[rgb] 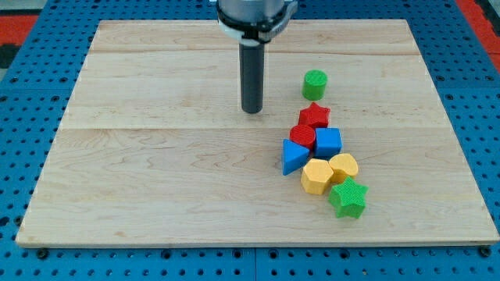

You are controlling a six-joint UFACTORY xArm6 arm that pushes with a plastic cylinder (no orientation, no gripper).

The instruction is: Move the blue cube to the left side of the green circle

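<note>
The blue cube (329, 142) sits in a cluster right of the board's middle, touching the red round block (302, 136) on its left and just below the red star (315, 115). The green circle (315, 83) stands alone above the cluster, toward the view's top. My tip (251, 110) rests on the board to the left of the green circle and up-left of the blue cube, apart from every block.
A blue triangular block (293, 158), a yellow hexagon (316, 177), a yellow heart-shaped block (344, 166) and a green star (348, 198) crowd below the blue cube. The wooden board (156, 172) lies on a blue pegboard.
</note>
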